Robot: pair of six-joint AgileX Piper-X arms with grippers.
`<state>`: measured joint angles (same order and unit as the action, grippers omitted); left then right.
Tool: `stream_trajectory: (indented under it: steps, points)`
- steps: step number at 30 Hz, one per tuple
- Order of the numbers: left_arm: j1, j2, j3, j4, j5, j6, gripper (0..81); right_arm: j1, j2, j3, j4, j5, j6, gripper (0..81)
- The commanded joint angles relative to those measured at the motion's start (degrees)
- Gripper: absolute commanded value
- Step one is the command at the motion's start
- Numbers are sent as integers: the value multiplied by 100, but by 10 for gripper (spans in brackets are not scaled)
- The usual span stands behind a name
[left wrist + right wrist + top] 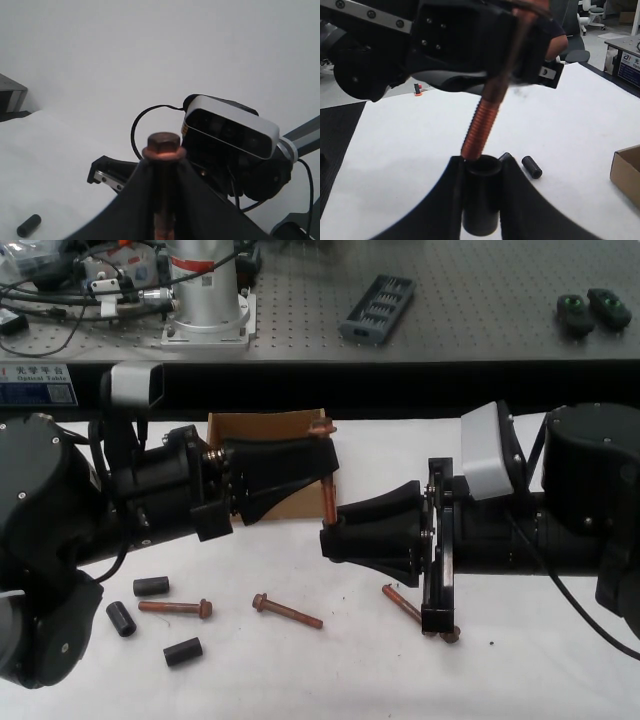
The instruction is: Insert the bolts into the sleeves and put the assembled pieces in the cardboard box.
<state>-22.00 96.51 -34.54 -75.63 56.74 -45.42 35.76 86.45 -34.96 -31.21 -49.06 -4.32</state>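
My left gripper point(325, 462) is shut on a copper bolt point(328, 500), which it holds near upright with the hex head point(161, 144) on top between the fingers. Just below, my right gripper point(481, 176) is shut on a black sleeve point(481, 200) that stands upright. The bolt's threaded tip point(478, 131) leans slightly and meets the sleeve's open mouth. The cardboard box point(262, 430) sits open on the white mat behind the left gripper, and its corner point(626, 172) is seen beyond the sleeve.
Three loose black sleeves point(151, 586) point(121, 618) point(183, 651) lie at the front left. Loose bolts point(176, 608) point(287, 610) point(402, 602) lie along the front of the mat. A sleeve point(532, 167) lies on the mat beyond the right gripper.
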Motion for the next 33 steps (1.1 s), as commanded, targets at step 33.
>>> stream_trajectory:
  steps: [33]
  points:
    - [13, -96, -68, 235, 146, 300, 6, -34, 3, -82, -176, -243, 112, 43]
